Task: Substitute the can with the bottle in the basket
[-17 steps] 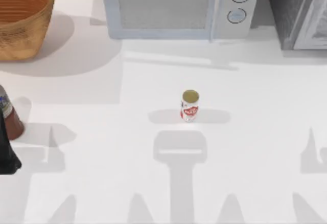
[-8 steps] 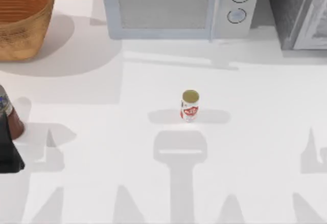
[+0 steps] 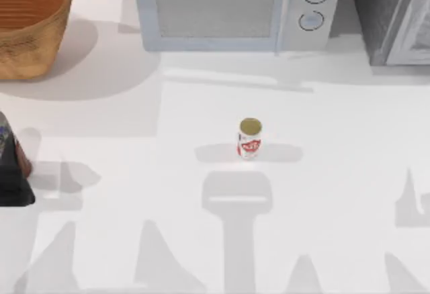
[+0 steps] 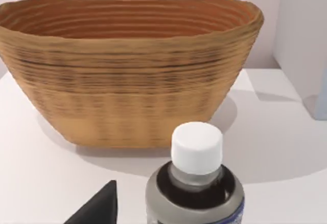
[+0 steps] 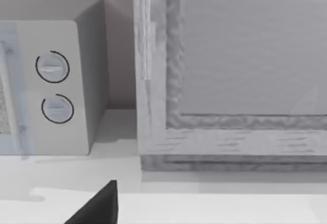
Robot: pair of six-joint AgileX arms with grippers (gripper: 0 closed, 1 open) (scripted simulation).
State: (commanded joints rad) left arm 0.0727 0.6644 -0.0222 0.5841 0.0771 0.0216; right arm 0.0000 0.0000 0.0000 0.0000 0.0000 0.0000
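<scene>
Bottle (image 3: 9, 148) first: in the top view it stands at the table's far left edge, mostly hidden behind the dark body of the left gripper (image 3: 13, 183), which sits right against it. From this view I cannot tell whether the fingers are closed on it or merely alongside. One can (image 3: 249, 138) stands upright near the table's (image 3: 336, 173) centre, well apart from everything else and already outside the basket (image 3: 30, 22), which sits at the far left corner with nothing visible inside. A microwave (image 3: 235, 9) stands along the back edge. In the left wrist view, the bottle's white cap (image 4: 196, 147) and dark shoulder rise close to the camera, with the basket beyond it and one dark fingertip (image 4: 99, 206) beside it; contact cannot be judged here either. The right wrist view looks at the microwave's two dials (image 5: 53, 88) and a grey cabinet (image 5: 230, 70), with one dark fingertip (image 5: 99, 203) low in the picture; the right arm seems parked, its grip state unreadable. The risk from here is a poor hold: a narrow, tall bottle pinched off-centre could tip or slip on lifting, or clip the basket's high rim during transfer. Count: one bottle, one can, one basket, one microwave.
</scene>
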